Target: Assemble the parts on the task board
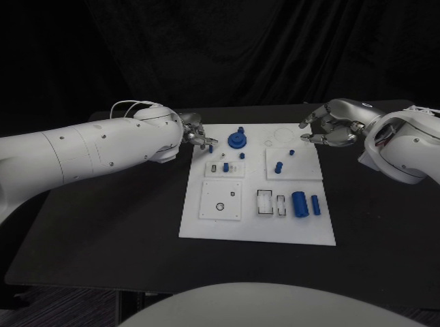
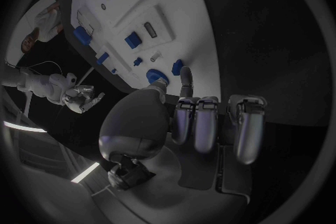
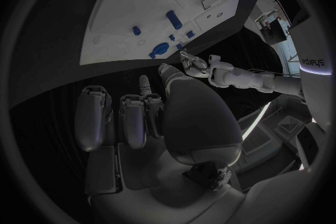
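Task board [image 1: 259, 228] flat on black surface [image 1: 102, 231], mid-scene, long side running away from robot.

Left hand [image 1: 193, 133] at board's far left corner, over the board edge. Fingers curled in, nothing visibly held in left wrist view; one fingertip [image 2: 185, 74] pointing out toward the board, next to a small blue part [image 2: 177, 66] at the edge. Can't tell if touching.

Right hand [image 1: 328, 126] just off board's far right corner, above surface. Fingers curled in toward palm, nothing between them in right wrist view. Not touching board.

Parts on board:
- Blue round gear-like part [image 1: 239, 142] with upright peg, far end, near left hand.
- Small blue pegs [image 1: 226, 166] standing just nearer than the gear, left-centre.
- Small blue piece [image 1: 278, 165] on the raised white square plate, right-centre; another tiny one [image 1: 290, 152] beyond it.
- Large blue cylinder [image 1: 300, 204] lying down, near right side, with thinner blue cylinder [image 1: 315, 204] just beside it on the outer side.
- Two black-outlined rectangular slots [image 1: 265, 201] just left of the large cylinder, looking unfilled.
- White square plate [image 1: 222, 199] near left, with small round hole and tiny marks.

Both hands well apart, one at each far corner.
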Tool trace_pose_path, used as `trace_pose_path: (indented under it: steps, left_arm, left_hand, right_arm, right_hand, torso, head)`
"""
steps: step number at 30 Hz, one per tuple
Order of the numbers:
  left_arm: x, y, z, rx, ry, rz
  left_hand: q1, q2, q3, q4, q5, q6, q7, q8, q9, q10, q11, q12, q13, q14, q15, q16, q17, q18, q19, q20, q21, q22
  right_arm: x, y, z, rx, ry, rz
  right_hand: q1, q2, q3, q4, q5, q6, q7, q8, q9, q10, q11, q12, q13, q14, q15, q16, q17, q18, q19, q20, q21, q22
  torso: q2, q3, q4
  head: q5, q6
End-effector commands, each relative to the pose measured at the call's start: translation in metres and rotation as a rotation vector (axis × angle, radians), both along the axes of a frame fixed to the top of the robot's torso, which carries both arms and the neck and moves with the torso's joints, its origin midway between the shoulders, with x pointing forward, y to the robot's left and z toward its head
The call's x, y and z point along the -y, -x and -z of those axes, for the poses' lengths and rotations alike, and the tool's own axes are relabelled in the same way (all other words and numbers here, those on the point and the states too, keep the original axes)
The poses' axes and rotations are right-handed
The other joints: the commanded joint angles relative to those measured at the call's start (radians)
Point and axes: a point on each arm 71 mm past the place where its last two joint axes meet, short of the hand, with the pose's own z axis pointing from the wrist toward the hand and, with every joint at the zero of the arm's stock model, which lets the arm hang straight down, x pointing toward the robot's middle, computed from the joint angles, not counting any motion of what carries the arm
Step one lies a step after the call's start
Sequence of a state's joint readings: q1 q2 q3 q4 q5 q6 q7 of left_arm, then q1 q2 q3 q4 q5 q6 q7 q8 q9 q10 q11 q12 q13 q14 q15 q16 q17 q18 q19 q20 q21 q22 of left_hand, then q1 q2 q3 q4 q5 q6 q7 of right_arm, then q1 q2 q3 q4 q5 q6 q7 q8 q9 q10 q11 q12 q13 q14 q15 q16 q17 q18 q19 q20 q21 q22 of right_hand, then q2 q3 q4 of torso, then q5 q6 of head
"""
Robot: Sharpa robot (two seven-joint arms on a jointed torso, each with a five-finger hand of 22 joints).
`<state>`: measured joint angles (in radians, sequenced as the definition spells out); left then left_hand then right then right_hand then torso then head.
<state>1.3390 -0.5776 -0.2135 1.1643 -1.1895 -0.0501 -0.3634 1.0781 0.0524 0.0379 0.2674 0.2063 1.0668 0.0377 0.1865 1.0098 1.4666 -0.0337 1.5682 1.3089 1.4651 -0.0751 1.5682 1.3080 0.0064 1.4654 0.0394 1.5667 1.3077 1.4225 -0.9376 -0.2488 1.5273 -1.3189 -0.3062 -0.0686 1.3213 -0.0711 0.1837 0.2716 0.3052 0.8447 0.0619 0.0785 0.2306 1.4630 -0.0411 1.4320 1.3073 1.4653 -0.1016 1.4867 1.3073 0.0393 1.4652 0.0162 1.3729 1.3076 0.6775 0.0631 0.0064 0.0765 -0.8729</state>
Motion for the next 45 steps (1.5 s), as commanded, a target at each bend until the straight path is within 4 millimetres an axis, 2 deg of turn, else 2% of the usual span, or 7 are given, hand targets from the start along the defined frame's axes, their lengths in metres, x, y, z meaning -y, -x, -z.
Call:
trace_pose_path:
  steps: [1, 19, 27, 30, 38, 40, 45]
  left_arm:
    - [0.003, 0.001, 0.002, -0.012, -0.003, 0.028]
    - [0.007, -0.001, 0.007, -0.019, -0.002, 0.038]
    - [0.01, -0.001, 0.009, -0.023, -0.003, 0.043]
    - [0.011, -0.001, 0.01, -0.024, -0.002, 0.045]
    - [0.014, -0.001, 0.011, -0.028, -0.002, 0.051]
    - [0.014, -0.001, 0.012, -0.029, -0.002, 0.051]
    - [0.014, -0.001, 0.013, -0.032, -0.004, 0.051]
  left_hand:
    - [0.012, 0.0, 0.0, -0.008, 0.01, 0.0, 0.003, -0.008, -0.001, 0.104, 0.009, 0.003, 0.262, 0.106, 0.005, 0.003, 0.263, -0.006, 0.105, 0.004, 0.004, 0.263]
    - [0.021, 0.001, 0.005, -0.012, 0.032, -0.003, 0.005, -0.016, -0.004, 0.104, 0.01, 0.003, 0.262, 0.106, 0.006, 0.003, 0.263, -0.006, 0.105, 0.005, 0.004, 0.263]
    - [0.031, 0.001, 0.012, -0.018, 0.055, -0.006, 0.006, -0.023, -0.006, 0.104, 0.011, 0.003, 0.262, 0.106, 0.008, 0.003, 0.263, -0.006, 0.105, 0.006, 0.004, 0.263]
    - [0.04, -0.001, 0.019, -0.024, 0.078, -0.005, 0.005, -0.027, -0.007, 0.104, 0.011, 0.003, 0.262, 0.106, 0.008, 0.003, 0.263, -0.006, 0.105, 0.006, 0.004, 0.263]
    - [0.047, -0.001, 0.025, -0.028, 0.094, -0.004, 0.005, -0.03, -0.008, 0.104, 0.01, 0.003, 0.262, 0.106, 0.008, 0.003, 0.263, -0.006, 0.105, 0.007, 0.004, 0.263]
    - [0.05, -0.002, 0.03, -0.031, 0.112, -0.004, 0.004, -0.032, -0.009, 0.104, 0.01, 0.003, 0.262, 0.106, 0.007, 0.003, 0.263, -0.006, 0.105, 0.006, 0.004, 0.263]
    - [0.052, -0.002, 0.031, -0.032, 0.117, -0.004, 0.004, -0.033, -0.009, 0.104, 0.01, 0.003, 0.262, 0.106, 0.007, 0.003, 0.263, -0.006, 0.105, 0.007, 0.004, 0.263]
  right_arm:
    - [0.0, 0.0, 0.001, -0.006, 0.004, 0.009]
    - [0.0, 0.0, 0.001, -0.007, 0.004, 0.006]
    - [-0.001, 0.0, 0.001, -0.009, 0.005, 0.006]
    - [-0.001, 0.0, 0.001, -0.01, 0.006, 0.006]
    - [-0.001, 0.001, 0.002, -0.012, 0.006, 0.005]
    - [-0.001, 0.001, 0.002, -0.013, 0.007, 0.005]
    - [0.0, 0.001, 0.002, -0.014, 0.007, 0.006]
  right_hand:
    - [0.001, 0.009, 0.005, 0.002, 0.001, 0.007, -0.003, 0.002, -0.002, 0.005, 0.007, -0.006, 0.125, 0.08, 0.009, -0.002, 0.148, 0.006, 0.023, 0.005, -0.007, 0.203]
    - [-0.001, 0.011, 0.005, 0.003, 0.001, 0.007, -0.003, 0.001, -0.003, 0.004, 0.007, -0.009, 0.122, 0.08, 0.009, -0.003, 0.147, 0.007, 0.022, 0.005, -0.009, 0.203]
    - [-0.001, 0.011, 0.005, 0.003, 0.001, 0.007, -0.003, 0.001, -0.003, 0.004, 0.007, -0.009, 0.122, 0.08, 0.009, -0.003, 0.147, 0.007, 0.022, 0.005, -0.009, 0.203]
    - [-0.001, 0.011, 0.005, 0.003, 0.001, 0.007, -0.003, 0.001, -0.003, 0.004, 0.007, -0.009, 0.122, 0.08, 0.009, -0.003, 0.147, 0.007, 0.022, 0.005, -0.009, 0.203]
    - [-0.001, 0.011, 0.005, 0.003, 0.001, 0.007, -0.003, 0.0, -0.004, 0.004, 0.007, -0.01, 0.121, 0.08, 0.01, -0.003, 0.146, 0.007, 0.022, 0.005, -0.009, 0.203]
    - [-0.001, 0.011, 0.005, 0.003, 0.001, 0.007, -0.003, 0.0, -0.004, 0.004, 0.007, -0.01, 0.121, 0.08, 0.01, -0.003, 0.146, 0.007, 0.022, 0.005, -0.009, 0.203]
    - [-0.002, 0.012, 0.005, 0.004, 0.001, 0.007, -0.003, 0.0, -0.004, 0.004, 0.007, -0.011, 0.12, 0.08, 0.01, -0.003, 0.147, 0.007, 0.021, 0.005, -0.01, 0.202]
  torso:
    - [0.0, -0.0001, 0.0001]
    - [0.0, -0.0001, 0.0002]
    - [0.0, 0.0, -0.0001]
    - [0.0, -0.0003, 0.0004]
    - [0.001, -0.0004, 0.0004]
    - [0.0, -0.0003, 0.0005]
    - [0.001, -0.0002, 0.0002]
  head:
    - [0.0, 0.0]
    - [-0.002, 0.0]
    - [-0.003, 0.0]
    - [-0.002, 0.0]
    - [-0.001, 0.0]
    - [-0.001, 0.0]
    - [-0.002, 0.0]
